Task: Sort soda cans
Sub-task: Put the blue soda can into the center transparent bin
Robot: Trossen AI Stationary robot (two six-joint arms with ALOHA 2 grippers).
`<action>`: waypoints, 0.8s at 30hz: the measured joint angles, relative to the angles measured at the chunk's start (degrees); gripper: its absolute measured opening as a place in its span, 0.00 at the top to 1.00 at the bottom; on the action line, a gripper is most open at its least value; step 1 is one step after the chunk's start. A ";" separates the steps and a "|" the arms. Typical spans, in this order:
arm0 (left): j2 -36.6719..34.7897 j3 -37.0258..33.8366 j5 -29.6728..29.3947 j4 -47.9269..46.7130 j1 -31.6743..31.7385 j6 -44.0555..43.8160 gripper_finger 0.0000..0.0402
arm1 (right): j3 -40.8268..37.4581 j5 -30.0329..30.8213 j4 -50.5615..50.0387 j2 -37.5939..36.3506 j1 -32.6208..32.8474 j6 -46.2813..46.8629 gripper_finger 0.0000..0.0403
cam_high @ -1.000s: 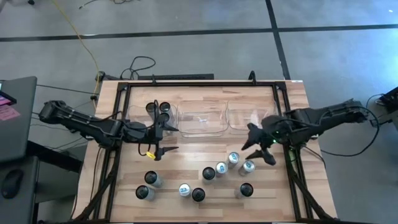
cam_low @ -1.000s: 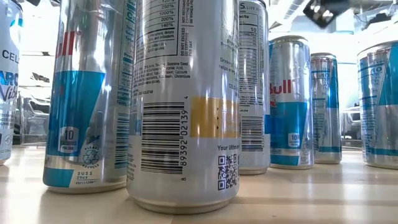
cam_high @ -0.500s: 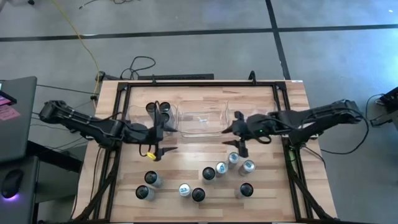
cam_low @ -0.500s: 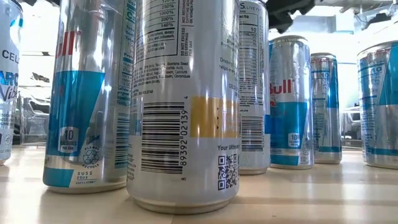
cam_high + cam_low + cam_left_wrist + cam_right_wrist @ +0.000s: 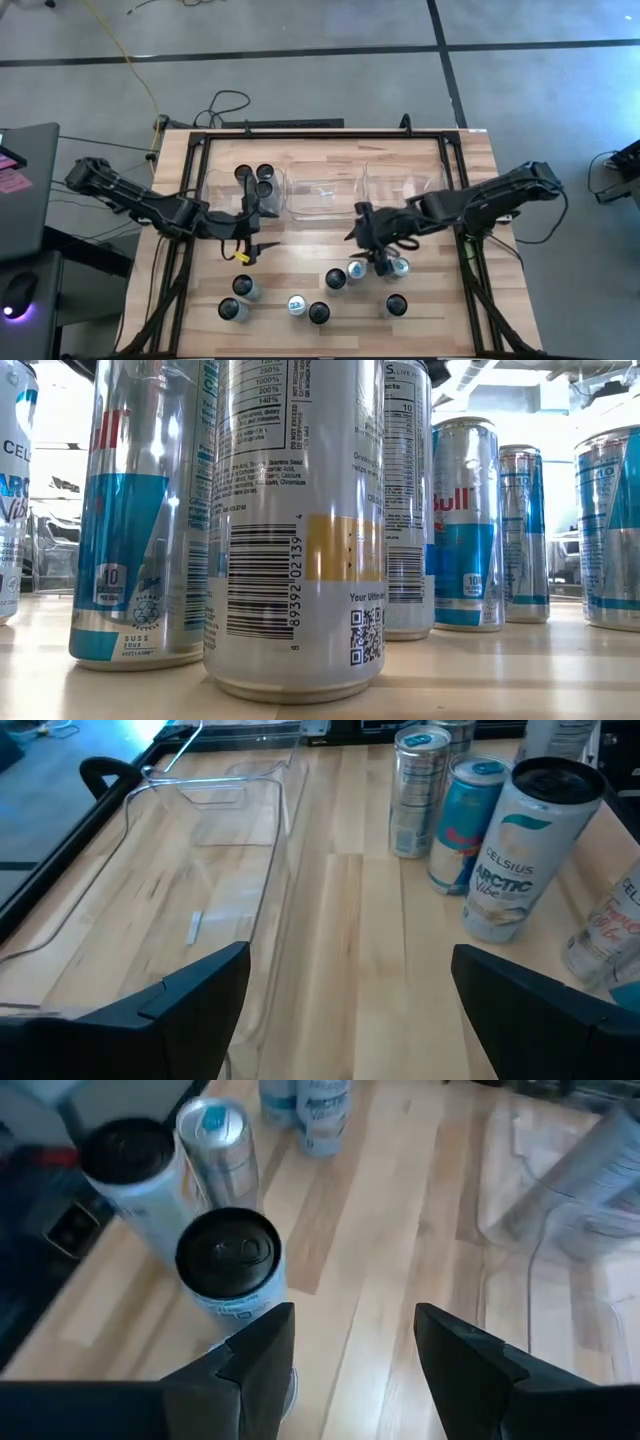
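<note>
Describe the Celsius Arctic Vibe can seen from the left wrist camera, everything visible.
The Celsius Arctic Vibe can is a slim metal can with a black top, a white body with teal swooshes, and dark lettering. It stands upright on the wooden table, unheld, close beside a blue-and-silver can, ahead of the left gripper with its fingers open.

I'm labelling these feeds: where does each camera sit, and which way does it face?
High view: overhead, straight down on the table; both arms show.
Low view: table height, level across at cans; no arm shows.
Left wrist view: past the open left tool toward a clear bin and cans.
Right wrist view: past the open right tool at a black-topped can.
Both wrist views share the bins.
</note>
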 joint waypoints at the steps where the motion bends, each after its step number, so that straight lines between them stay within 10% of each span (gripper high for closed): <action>1: 0.00 0.00 -0.01 0.05 -0.23 0.06 0.15 | 0.60 0.09 -0.83 1.14 0.44 -0.52 0.43; 15: 0.02 1.42 -0.37 0.08 -0.46 -1.01 0.15 | 10.74 -7.41 -9.41 10.63 2.11 1.98 0.41; 24: 0.02 1.53 -1.02 -0.05 -0.46 -4.79 0.15 | 10.72 -7.49 -8.69 12.52 2.51 3.23 0.12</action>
